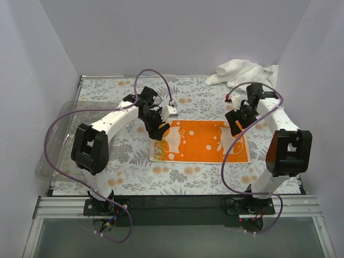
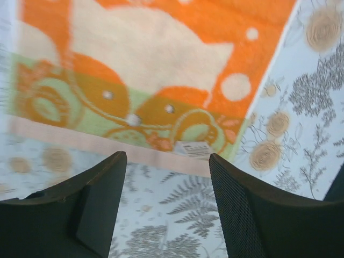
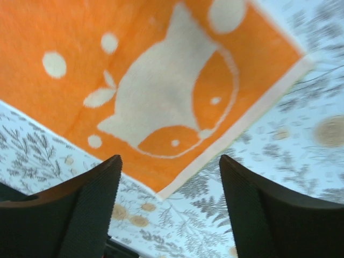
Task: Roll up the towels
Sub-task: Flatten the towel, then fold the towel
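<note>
The small orange and green printed towel [image 1: 201, 142] lies flat in the middle of the top view. Its upper left corner is hidden under the left gripper [image 1: 159, 130], and its upper right part under the right gripper [image 1: 236, 128]. The white towel [image 1: 242, 71] lies crumpled at the upper right, and a small white tag shows at the orange towel's edge. Both wrist views are partly blurred. In each, the jaws stand well apart and hold nothing. A clear bin [image 1: 54, 134] sits at the left on the fern table covering [image 1: 134, 172].

A grey-and-orange fern-patterned bench covering [image 1: 134, 180] lies flat before me; a clear plastic tub [image 1: 56, 129] sits over its edge on my left; plain white walls [image 1: 177, 32] enclose three sides.
</note>
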You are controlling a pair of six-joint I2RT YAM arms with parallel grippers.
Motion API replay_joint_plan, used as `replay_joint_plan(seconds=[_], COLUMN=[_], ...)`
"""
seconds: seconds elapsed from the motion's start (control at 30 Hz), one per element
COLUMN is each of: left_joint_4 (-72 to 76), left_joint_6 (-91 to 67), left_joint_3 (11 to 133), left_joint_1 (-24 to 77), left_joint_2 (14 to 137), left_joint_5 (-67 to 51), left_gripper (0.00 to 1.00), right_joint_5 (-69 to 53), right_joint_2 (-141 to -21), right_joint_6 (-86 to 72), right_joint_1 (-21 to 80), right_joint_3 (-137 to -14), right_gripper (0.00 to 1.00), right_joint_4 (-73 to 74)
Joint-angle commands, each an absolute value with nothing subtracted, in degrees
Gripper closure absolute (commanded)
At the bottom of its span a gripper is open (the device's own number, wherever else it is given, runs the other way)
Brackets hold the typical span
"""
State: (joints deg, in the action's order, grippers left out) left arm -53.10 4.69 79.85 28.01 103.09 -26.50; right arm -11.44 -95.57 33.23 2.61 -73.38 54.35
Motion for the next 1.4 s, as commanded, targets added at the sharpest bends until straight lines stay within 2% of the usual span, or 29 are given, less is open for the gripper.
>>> replay_joint_plan(seconds=[0.0, 0.07, 0.1, 0.2, 0.4, 0.67, 1.07, 1.37], left_joint_4=[-52.47, -50.99, -49.5, -45.11, -41.93, -41.05, -40.87, -39.29], left_joint_6=[4.49, 3.43, 3.08, 1.76, 1.94, 0.35, -2.28, -2.37], left_joint_3=[87.35, 90.78, 91.49, 93.43, 96.15, 96.68, 98.52, 98.0], left_joint_1=[24.35, 21.73, 20.75, 17.67, 15.91, 15.38, 15.38, 15.38], left_joint_2=[104.4, 107.48, 108.45, 111.53, 116.18, 119.09, 123.31, 125.42], left_joint_5=[-30.23, -30.32, -31.02, -30.94, -28.13, -26.55, -26.02, -25.14], left_gripper=[0.41, 0.41, 0.46, 0.48, 0.48, 0.47, 0.47, 0.48], right_joint_5=[-17.23, -16.35, -15.83, -13.54, -8.79, -5.81, -5.98, -6.59], right_joint_2=[-98.5, -101.67, -105.17, -111.77, -121.45, -124.36, -124.81, -124.01], right_joint_6=[32.7, 31.82, 31.56, 30.68, 30.15, 28.74, 28.48, 28.48], right_joint_1=[0.53, -2.01, -2.28, -2.99, -3.43, -3.6, -3.6, -3.6], right_joint_3=[-82.33, -88.75, -91.21, -98.33, -106.26, -103.54, -95.81, -94.75], right_gripper=[0.35, 0.4, 0.46, 0.54, 0.6, 0.6, 0.7, 0.99], right_joint_4=[54.93, 54.76, 54.76, 53.79, 53.26, 49.84, 46.5, 45.7])
